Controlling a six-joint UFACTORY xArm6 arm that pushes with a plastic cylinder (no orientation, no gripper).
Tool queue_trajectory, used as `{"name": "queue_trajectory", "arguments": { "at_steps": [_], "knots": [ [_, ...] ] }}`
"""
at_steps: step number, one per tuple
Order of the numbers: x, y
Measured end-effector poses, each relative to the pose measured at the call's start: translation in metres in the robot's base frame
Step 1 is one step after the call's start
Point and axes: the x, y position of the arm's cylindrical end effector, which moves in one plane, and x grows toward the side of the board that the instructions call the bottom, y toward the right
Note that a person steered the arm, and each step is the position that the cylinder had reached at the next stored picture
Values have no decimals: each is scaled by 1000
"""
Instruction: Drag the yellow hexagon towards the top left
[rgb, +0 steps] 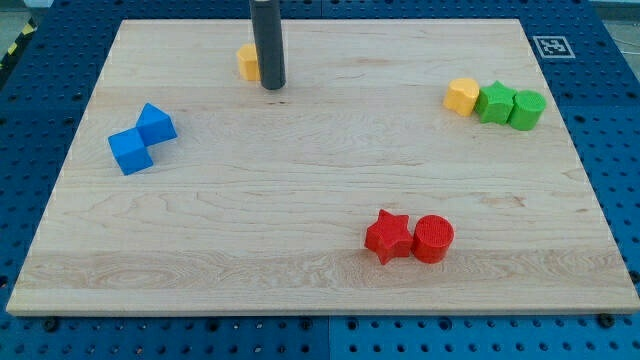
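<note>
A yellow block, which looks like the hexagon, lies near the board's top edge, left of centre. The dark rod hides its right side. My tip rests on the board just to the right of this block and slightly below it, touching it or nearly so. A second yellow block, rounded and heart-like, sits at the view's right, against the green blocks.
A green star-like block and a green cylinder sit in a row beside the second yellow block. Two blue blocks touch at the left. A red star and a red cylinder sit at the lower middle.
</note>
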Motion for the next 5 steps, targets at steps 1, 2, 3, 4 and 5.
{"name": "queue_trajectory", "arguments": {
  "at_steps": [1,2,3,4,5],
  "knots": [
    [0,-15],
    [-2,-17],
    [-2,13],
    [-6,27],
    [-18,-18]
  ]
}}
